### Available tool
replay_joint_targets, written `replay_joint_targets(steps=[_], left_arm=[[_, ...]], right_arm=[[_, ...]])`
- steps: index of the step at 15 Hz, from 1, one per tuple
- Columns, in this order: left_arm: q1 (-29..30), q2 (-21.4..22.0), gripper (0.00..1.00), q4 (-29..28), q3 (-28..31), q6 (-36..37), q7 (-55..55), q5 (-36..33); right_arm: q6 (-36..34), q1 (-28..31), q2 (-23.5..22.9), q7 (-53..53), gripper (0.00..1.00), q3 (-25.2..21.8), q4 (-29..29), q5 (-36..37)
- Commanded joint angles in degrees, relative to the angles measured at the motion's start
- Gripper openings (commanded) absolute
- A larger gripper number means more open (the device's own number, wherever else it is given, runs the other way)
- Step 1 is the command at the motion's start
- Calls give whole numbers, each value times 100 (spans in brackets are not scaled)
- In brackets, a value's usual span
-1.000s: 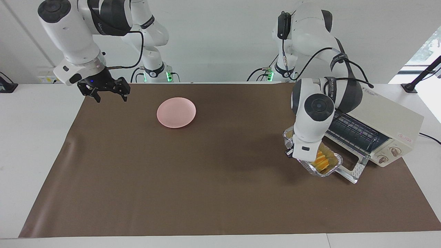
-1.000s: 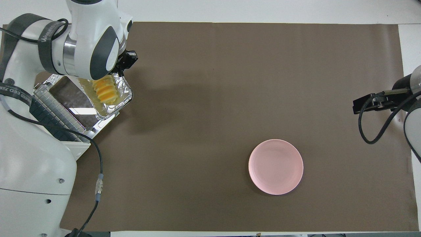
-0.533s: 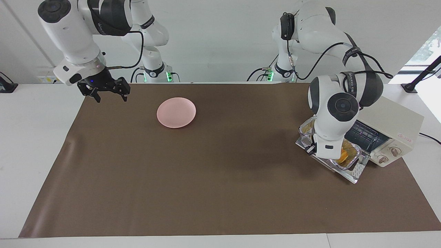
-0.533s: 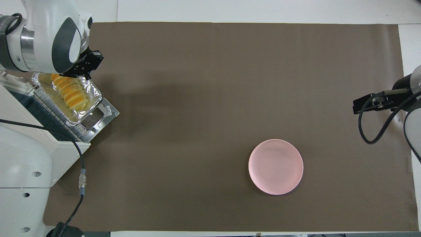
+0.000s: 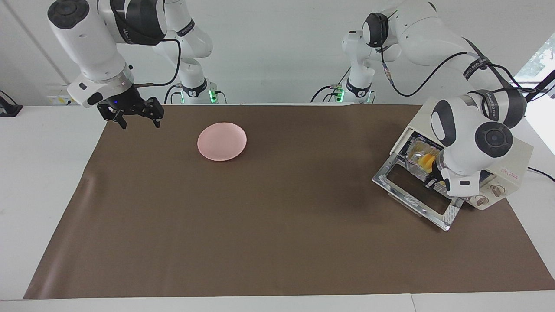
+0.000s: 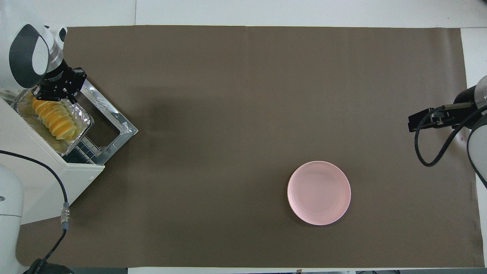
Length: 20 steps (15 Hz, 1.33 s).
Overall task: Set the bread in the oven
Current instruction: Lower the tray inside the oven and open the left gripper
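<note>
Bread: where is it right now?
The bread lies in the foil tray, partway into the oven mouth above its open door, at the left arm's end, the left gripper clamping the tray's rim.

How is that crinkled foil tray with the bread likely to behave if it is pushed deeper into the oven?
The foil tray looks thin and creased, so it would probably flex or dent rather than slide stiffly. Gripped at one end by the left gripper, it may sag. The ridged bread lies loose inside and could shift. The oven rack might snag its rim.

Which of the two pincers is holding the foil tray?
The left pincer, shut on the foil tray at the oven; the right pincer hangs open.
</note>
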State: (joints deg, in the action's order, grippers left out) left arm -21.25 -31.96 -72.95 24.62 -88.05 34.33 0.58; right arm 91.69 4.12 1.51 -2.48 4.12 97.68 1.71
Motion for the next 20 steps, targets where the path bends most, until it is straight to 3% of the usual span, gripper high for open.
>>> replay_joint_targets(steps=[1,11,16,20], left_arm=[[50,304,0,-526,61,-273,-93,-6],[-29,576,0,-1194,70,-502,-84,-445],[-90,902,0,-1933,70,-696,-75,-700],[-99,928,0,-1951,70,-696,-75,-717]], right_arm=[[-90,54,43,-33,100,36,6,22],[-90,54,43,-33,100,36,6,22],[-81,54,43,-33,100,36,-3,22],[-81,54,43,-33,100,36,-3,22]])
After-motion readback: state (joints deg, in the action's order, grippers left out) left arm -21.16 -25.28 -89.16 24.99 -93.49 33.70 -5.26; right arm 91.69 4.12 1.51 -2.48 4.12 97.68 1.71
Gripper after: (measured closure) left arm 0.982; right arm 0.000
